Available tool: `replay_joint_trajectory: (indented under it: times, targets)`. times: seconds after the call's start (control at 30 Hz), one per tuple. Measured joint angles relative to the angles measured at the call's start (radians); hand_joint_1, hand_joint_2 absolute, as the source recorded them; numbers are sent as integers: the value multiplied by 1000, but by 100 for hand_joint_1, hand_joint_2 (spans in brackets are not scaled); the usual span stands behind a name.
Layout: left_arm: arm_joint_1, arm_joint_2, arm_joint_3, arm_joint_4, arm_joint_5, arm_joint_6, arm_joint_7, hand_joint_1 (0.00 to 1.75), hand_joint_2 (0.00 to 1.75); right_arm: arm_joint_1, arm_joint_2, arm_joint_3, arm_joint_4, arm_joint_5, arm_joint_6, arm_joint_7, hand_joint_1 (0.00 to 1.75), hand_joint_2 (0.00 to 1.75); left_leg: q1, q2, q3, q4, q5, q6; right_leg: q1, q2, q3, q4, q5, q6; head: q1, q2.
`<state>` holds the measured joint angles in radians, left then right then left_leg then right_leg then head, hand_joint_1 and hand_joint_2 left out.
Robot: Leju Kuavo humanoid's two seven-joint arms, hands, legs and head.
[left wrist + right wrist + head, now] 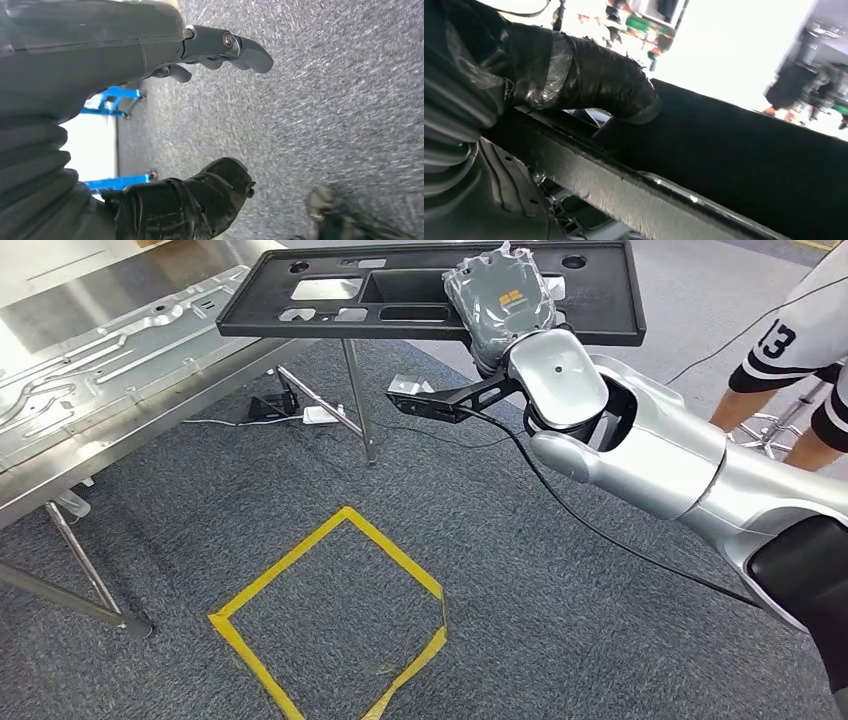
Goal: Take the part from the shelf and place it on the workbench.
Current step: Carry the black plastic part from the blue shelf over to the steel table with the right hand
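While held aloft: the black part (pixel 400 290) hangs just beyond the table (pixel 90 370), above the carpet.
Right robot hand (pixel 500 305): wrapped in plastic, clasps the part's near edge; thumb (pixel 599 80) lies underneath.
Left robot hand (pixel 210 55): fingers apart, empty.
Floor: yellow tape square (pixel 330 610) near the table.
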<state>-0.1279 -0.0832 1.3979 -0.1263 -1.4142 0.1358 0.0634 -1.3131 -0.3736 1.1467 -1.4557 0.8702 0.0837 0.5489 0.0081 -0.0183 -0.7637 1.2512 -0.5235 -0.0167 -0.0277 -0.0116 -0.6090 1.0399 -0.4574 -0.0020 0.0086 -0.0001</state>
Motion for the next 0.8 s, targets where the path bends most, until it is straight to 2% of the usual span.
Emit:
replay_joint_trajectory:
  times: [0.03,0.07,0.1,0.13,0.2,0.27,0.33,0.37,0.43,0.47,0.5,0.53,0.57,0.6,0.63,0.7,0.77,0.8]
  targets:
    - [-1,0,0,0,-1,1,2,0,175,0,1,0,0,0,1,-1,175,175,1,7,-23,42,-11,-1,1,-12,0,0,-1,-1,0,0]
    - [-1,0,0,0,-1,1,4,0,175,2,2,0,0,0,1,-1,175,175,2,10,-30,52,-5,-1,2,-24,1,0,-3,-1,-1,0]
    - [0,0,1,0,-1,1,5,0,175,2,3,0,0,0,2,-2,175,175,2,13,-17,23,18,1,3,-35,2,0,-5,0,-1,0]
    - [0,0,1,0,-1,1,6,0,175,2,4,0,0,0,2,-2,175,175,1,21,13,-35,52,4,4,-46,5,0,-8,1,-1,0]
    - [0,0,1,0,-1,1,8,0,175,-1,5,0,0,0,2,-2,175,175,-10,59,79,-162,99,14,9,-67,11,0,-14,7,0,0]
    - [-4,1,3,0,-1,2,8,0,175,-6,5,0,1,0,2,-2,175,175,-23,80,104,-211,103,25,14,-85,15,-2,-19,16,1,0]
    - [-5,1,6,0,-1,3,8,0,175,-8,7,0,2,0,2,-2,175,175,-22,61,109,-219,103,36,16,-100,22,-5,-24,26,1,0]
    - [-4,2,7,0,-1,3,8,0,175,-9,8,0,2,0,2,-2,175,175,-20,50,115,-226,105,41,14,-90,23,1,-32,31,3,0]
    - [-3,2,9,0,-1,3,8,0,175,-11,10,0,2,0,2,-2,175,175,-14,32,128,-238,108,54,11,-41,-5,67,-70,35,8,0]
    - [-5,2,10,0,-1,3,8,0,175,-11,10,0,3,0,2,-2,175,175,-14,23,130,-239,108,58,10,-13,-37,129,-97,34,11,0]
    - [-6,2,12,0,-1,3,10,0,175,-9,10,0,3,0,3,-3,175,175,-14,12,131,-238,106,62,10,2,-76,197,-121,34,11,0]
    - [-7,2,12,0,-2,3,11,0,175,-6,10,0,3,0,3,-3,175,175,-14,-1,131,-237,105,64,10,8,-109,250,-133,35,12,0]
    - [-8,2,13,0,-2,4,13,0,175,-2,10,0,4,0,3,-4,175,175,-14,-15,131,-235,104,65,9,11,-128,272,-127,37,12,0]
    - [-8,2,13,0,-4,4,16,0,175,0,10,0,5,0,4,-4,175,175,-13,-30,131,-231,101,65,8,13,-129,255,-101,38,12,0]
    - [-8,2,13,0,-6,5,18,0,175,1,10,0,5,0,4,-4,175,175,-12,-44,131,-225,98,62,5,18,-112,205,-63,39,12,0]
    - [-7,2,13,0,-11,8,22,0,175,-1,10,0,6,0,4,-4,175,175,-11,-70,125,-207,88,53,-3,56,-61,81,-6,39,11,0]
    - [-7,2,13,0,-16,14,24,0,175,-1,11,0,8,0,3,-7,175,175,-8,-90,114,-197,83,42,-4,83,-36,26,4,37,12,0]
    - [-6,2,13,0,-18,16,24,0,175,-1,13,0,9,-2,1,-11,175,175,-6,-99,109,-196,85,35,-1,80,-34,21,3,33,13,0]
